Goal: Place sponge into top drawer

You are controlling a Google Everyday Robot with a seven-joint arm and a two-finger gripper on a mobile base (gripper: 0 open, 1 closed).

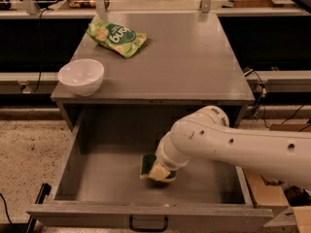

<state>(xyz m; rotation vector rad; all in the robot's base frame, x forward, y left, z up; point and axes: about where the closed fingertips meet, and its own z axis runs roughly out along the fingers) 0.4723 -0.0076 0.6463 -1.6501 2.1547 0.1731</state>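
Note:
The top drawer [104, 176] stands pulled wide open under the grey cabinet top, with a black handle [148, 224] on its front panel. My white arm reaches in from the right. My gripper [163, 173] is low inside the drawer, right of centre, mostly hidden under the wrist. It is opening around the sponge [147, 164], a small block with a dark green layer over yellow foam. The sponge is tilted and sits just above or on the drawer bottom; I cannot tell which.
A white bowl [81, 75] sits on the front left corner of the cabinet top [189, 67]. A green snack bag [116, 37] lies at the back left. A cardboard box [265, 193] and cables stand on the floor at the right.

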